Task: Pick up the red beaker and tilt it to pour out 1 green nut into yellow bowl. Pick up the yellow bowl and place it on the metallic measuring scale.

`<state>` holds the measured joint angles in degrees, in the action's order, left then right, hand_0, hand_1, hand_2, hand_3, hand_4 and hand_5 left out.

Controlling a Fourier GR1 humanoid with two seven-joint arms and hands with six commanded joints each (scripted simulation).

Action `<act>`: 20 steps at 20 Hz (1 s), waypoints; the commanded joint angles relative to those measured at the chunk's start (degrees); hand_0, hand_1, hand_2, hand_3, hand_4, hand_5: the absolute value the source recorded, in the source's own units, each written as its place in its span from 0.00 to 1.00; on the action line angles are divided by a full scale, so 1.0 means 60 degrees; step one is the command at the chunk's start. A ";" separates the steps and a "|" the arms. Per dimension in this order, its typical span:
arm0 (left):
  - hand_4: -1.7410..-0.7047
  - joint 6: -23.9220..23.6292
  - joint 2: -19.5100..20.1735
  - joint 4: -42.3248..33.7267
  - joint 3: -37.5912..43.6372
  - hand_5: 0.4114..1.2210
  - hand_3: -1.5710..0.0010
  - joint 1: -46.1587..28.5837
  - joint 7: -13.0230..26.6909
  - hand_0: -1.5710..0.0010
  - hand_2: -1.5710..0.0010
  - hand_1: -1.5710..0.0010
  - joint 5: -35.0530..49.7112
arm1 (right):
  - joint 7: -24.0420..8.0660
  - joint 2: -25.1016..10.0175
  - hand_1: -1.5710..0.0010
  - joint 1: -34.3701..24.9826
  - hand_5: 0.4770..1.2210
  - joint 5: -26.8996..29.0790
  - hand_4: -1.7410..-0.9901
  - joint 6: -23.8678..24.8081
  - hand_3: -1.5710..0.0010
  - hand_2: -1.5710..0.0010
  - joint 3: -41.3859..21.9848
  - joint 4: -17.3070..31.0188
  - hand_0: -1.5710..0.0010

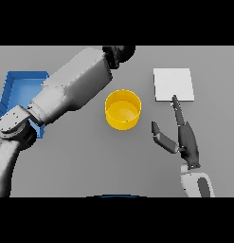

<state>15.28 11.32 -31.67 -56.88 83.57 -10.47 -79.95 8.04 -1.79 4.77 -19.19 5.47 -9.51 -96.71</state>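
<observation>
Here my right hand [187, 140] waits, fingers straight and released, between yellow bowl [123, 109] and scale [173, 84] (ready to grasp). I cannot tell my left hand's [119, 53] fingers, up at the table's far edge.

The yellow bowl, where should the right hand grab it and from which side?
Take the yellow bowl by its right wall, approaching from the right. It stands upright and open-topped with straight sides, and the right hand, open, sits just to its right, thumb toward it.

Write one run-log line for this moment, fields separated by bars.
left hand: raised beyond bowl | right hand: open, idle near scale | yellow bowl: on table, between the arms
</observation>
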 commanded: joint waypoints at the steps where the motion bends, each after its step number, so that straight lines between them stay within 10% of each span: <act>1: 0.01 -0.0045 0.0107 0.0326 0.0409 1.00 0.20 0.0269 0.0034 0.00 0.00 0.00 0.0242 | 0.0100 0.0032 1.00 0.0079 0.27 0.0009 0.95 0.0011 1.00 1.00 -0.0015 0.0048 1.00; 2: 0.01 -0.0097 0.0209 0.0485 0.0684 1.00 0.35 0.0452 0.0071 0.00 0.00 0.00 0.0400 | 0.0025 0.0027 1.00 0.0045 0.27 0.0043 0.95 -0.0004 1.00 1.00 0.0010 0.0063 1.00; 8: 0.01 -0.0176 0.1104 0.2189 0.3647 1.00 0.09 0.1186 0.0913 0.00 0.00 0.00 0.2531 | 0.0246 0.0098 1.00 -0.0036 0.26 0.0118 1.00 -0.0017 1.00 1.00 -0.0022 0.0156 1.00; 20: 0.00 -0.2616 0.3751 0.2494 0.8305 1.00 0.08 -0.1580 0.3499 0.00 0.00 0.00 0.7030 | 0.0100 0.0189 1.00 -0.0219 0.24 0.0298 0.91 -0.0099 1.00 1.00 -0.0030 0.0396 1.00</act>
<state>-0.30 33.88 -16.66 -7.07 74.02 10.48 -37.75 8.62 -0.65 3.47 -17.40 4.87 -9.70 -94.33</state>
